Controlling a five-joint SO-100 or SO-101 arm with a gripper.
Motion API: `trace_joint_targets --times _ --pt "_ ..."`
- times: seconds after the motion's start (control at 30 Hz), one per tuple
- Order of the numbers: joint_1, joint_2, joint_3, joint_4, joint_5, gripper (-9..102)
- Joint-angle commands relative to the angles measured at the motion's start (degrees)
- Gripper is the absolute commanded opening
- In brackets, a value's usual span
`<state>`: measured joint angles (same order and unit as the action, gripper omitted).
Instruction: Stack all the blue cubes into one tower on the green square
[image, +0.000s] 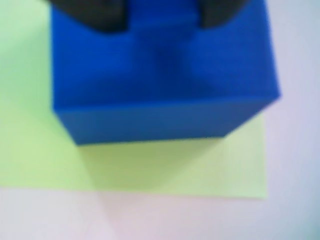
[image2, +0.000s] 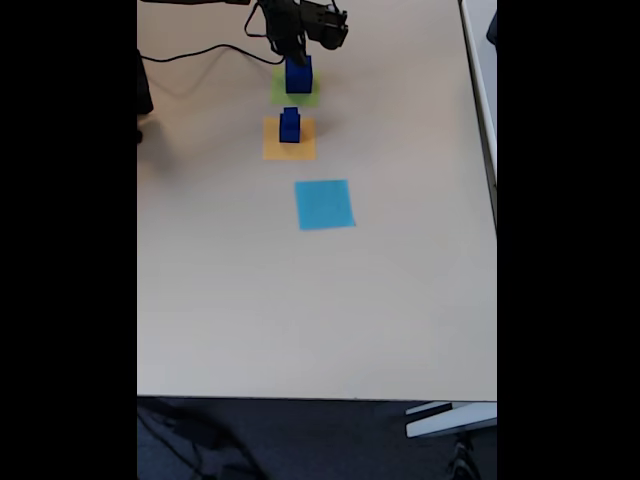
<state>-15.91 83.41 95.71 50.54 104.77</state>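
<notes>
In the wrist view a large blue cube (image: 165, 85) stands on the green square (image: 150, 165), toward its far right part. A smaller blue cube (image: 161, 14) rests on top of it. My gripper (image: 161, 12) has its dark fingers (image: 92, 12) pressed against both sides of this smaller cube. In the fixed view the gripper (image2: 297, 55) hangs over the blue stack (image2: 298, 76) on the green square (image2: 296, 95) at the far end of the table. Two more blue cubes (image2: 290, 125) stand stacked on the orange square (image2: 289, 145).
A flat light blue square (image2: 324, 204) lies nearer the middle of the beige table (image2: 300, 300). A black cable (image2: 200, 52) runs along the far left. The table's right edge (image2: 480, 150) is well away from the squares.
</notes>
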Motion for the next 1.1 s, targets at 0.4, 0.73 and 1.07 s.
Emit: trace_joint_targets --times 0.4,0.73,1.07 --pt "-1.41 0.26 -0.44 -1.32 2.64 2" --pt "-0.97 0.7 1.58 -2.46 2.55 3" --pt "-0.79 1.14 2.46 -2.55 2.11 11"
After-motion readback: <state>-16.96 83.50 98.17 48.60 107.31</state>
